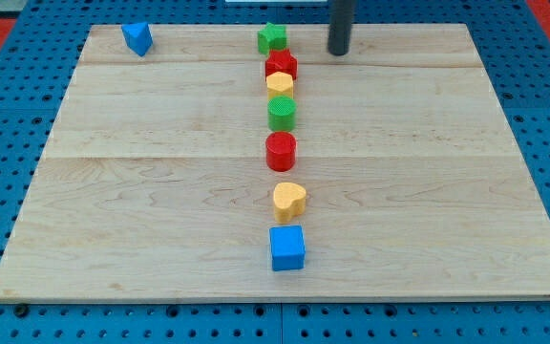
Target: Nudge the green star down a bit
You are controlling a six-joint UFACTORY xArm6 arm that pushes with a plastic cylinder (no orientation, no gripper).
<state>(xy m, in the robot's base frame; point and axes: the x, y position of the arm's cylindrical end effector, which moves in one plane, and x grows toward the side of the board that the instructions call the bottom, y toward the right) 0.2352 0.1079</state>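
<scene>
**Asker:** So, where does the green star sit on the table?

**Describer:** Near the view's top edge of the wooden table (141, 191), close to the middle. The green star (272, 37) heads a rough column of blocks that runs down the centre toward the view's bottom.

**Asker:** What follows it in that column?

**Describer:** Just below the star, touching or nearly so, is a red block (281, 65) whose exact shape is hard to make out. Against its lower side is a small yellow block (280, 83), then a green cylinder (282, 114) right under that. A little further down is a red cylinder (281, 151). After a gap comes a yellow heart (289, 200), and below it a blue cube (287, 247), the nearest block to the view's bottom.

**Asker:** Anything off the column?

**Describer:** A blue block (137, 38), angular in shape, lies well apart in the table's top left corner.

**Asker:** And the arm? Is its claw open or shut?

**Describer:** No claw shows; only a straight dark rod comes down from the view's top. My tip (340, 53) rests near the table's top edge, to the view's right of the green star and not touching it, with bare wood between them.
</scene>
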